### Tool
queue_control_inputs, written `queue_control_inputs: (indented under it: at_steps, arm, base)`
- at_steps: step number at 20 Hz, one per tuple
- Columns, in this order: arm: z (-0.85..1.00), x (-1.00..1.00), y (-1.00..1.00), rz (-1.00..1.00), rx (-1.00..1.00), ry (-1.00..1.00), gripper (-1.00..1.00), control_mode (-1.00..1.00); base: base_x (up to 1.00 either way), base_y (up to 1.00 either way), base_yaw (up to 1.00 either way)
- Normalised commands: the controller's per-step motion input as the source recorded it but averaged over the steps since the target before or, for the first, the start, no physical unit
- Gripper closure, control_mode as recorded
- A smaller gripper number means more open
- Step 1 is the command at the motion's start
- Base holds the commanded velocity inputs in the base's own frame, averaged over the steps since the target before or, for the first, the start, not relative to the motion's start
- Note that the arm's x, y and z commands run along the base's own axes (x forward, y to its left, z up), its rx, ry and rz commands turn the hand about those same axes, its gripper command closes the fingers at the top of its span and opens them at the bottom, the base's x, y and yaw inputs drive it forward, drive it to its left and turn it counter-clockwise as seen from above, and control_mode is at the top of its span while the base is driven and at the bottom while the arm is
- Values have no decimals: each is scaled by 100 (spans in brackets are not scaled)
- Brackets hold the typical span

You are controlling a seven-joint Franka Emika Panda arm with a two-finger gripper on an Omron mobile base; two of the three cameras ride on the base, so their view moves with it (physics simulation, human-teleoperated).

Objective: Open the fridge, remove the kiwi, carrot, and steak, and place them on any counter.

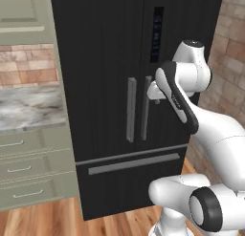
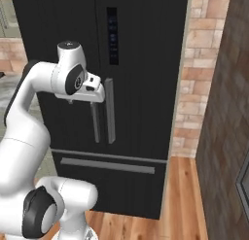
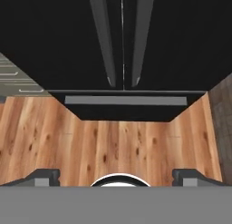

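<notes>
Fridge (image 1: 115, 87) stood shut ahead, doors closed | gripper (image 3: 116, 175) spread wide, empty — well back from both handles | risk: fingers close short of bar — door stays shut.

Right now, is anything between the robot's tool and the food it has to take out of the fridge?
Yes: the fridge doors are both shut, so the food inside is hidden behind them. The open tool sits well short of the door handles, gripping nothing; nothing visible stands between it and them.
</notes>
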Motion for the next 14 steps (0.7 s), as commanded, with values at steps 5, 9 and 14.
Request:
queue_control_inputs:
  at_steps: [5, 9, 14]
  arm:
    - [0, 0, 0, 0, 0, 0, -100, 100]
    - [0, 0, 0, 0, 0, 0, -100, 100]
    - [-19, 1, 0, 0, 3, -14, -100, -100]
  base:
    - [-35, 0, -4]
    - [0, 0, 0]
    - [2, 0, 0]
